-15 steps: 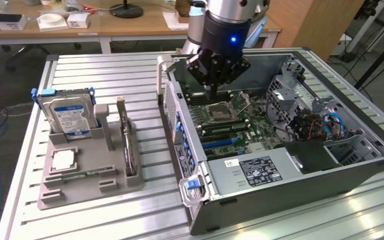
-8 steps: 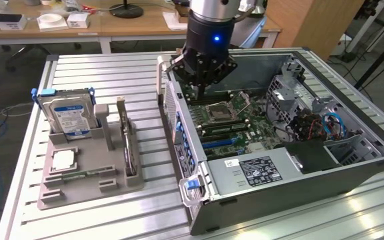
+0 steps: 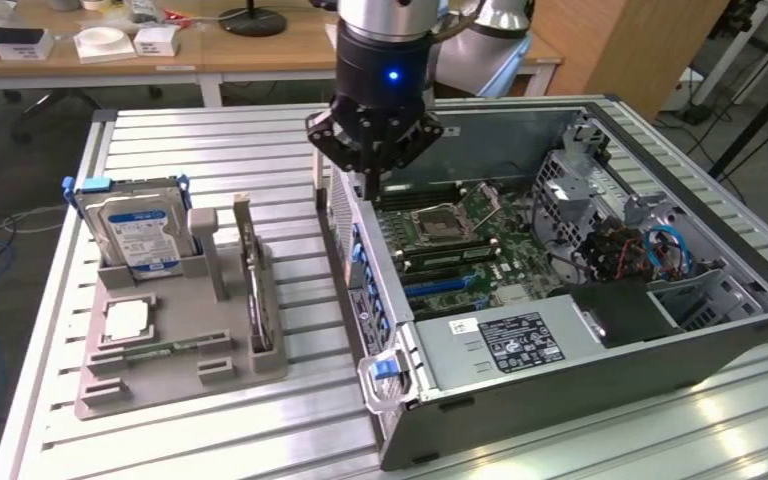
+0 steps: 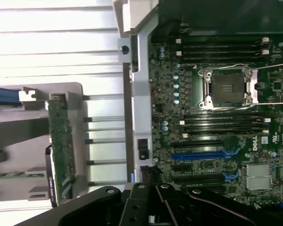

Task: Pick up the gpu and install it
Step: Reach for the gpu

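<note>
While the arm hangs over the open computer case (image 3: pixel 704 350), its gripper (image 3: pixel 372 190) has the fingers pressed together with nothing between them. The tips point down just above the case's rear wall, at the edge of the motherboard (image 3: pixel 471 245).

The gpu (image 3: pixel 253 270) is not yet picked up. It stands on edge in a slot of the grey holder (image 3: pixel 157 390) on the slatted table (image 3: pixel 224 440), well apart from the gripper, to the exterior view's left. Standing it upright presumably offers the top edge for a pinch from above.

The case lies on its side with the panel off, so the board's sockets face up; I judge that is for straight-down insertion.

Count:
- gpu: one.
- Hard drive (image 3: pixel 137 235): one, blue label, upright at the holder's far end.
- Processor chip (image 3: pixel 127 320): one, flat.
- Memory stick (image 3: pixel 164 350): possibly one, hard to make out.
- Long blue expansion slot (image 4: pixel 198 154): at least one.
</note>
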